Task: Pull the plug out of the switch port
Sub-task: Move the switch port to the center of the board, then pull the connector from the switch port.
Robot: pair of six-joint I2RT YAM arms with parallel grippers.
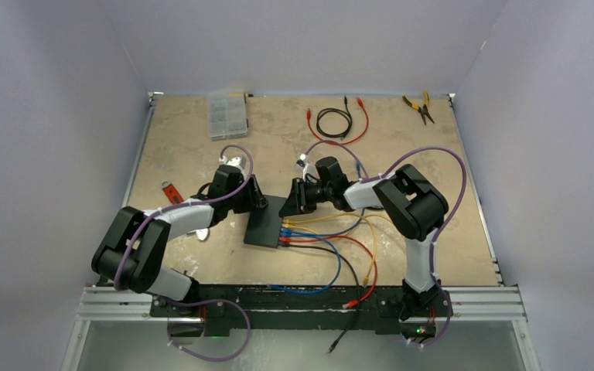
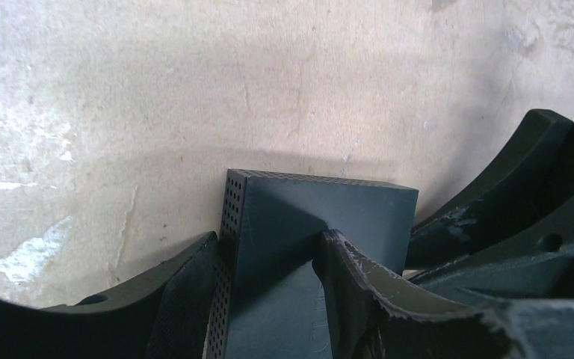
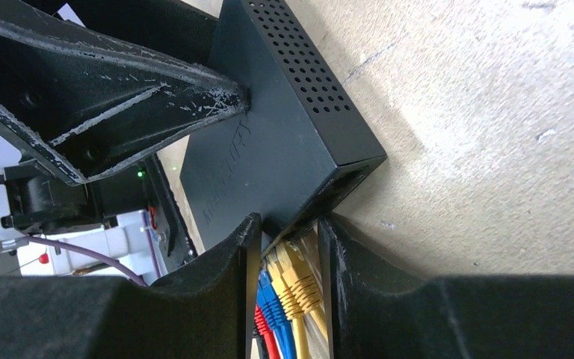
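The switch (image 1: 267, 222) is a flat black box lying between the two arms, with coloured cables plugged into its right edge. My left gripper (image 1: 257, 202) is at its far left end. In the left wrist view, that gripper (image 2: 269, 238) is part open on the switch (image 2: 321, 217), one finger against the perforated side and the other pressed on the top face. My right gripper (image 3: 290, 221) has its fingertips at the port edge of the switch (image 3: 269, 149). It is part open at the end yellow plug (image 3: 299, 280), which still sits in its port.
A second yellow plug, blue plugs (image 3: 270, 299) and a red plug (image 3: 260, 329) sit in the same row. Their cables (image 1: 332, 263) trail toward the near edge. At the back are a clear compartment box (image 1: 227, 116), coiled leads (image 1: 336, 120) and pliers (image 1: 419, 107). A red tool (image 1: 172, 191) lies left.
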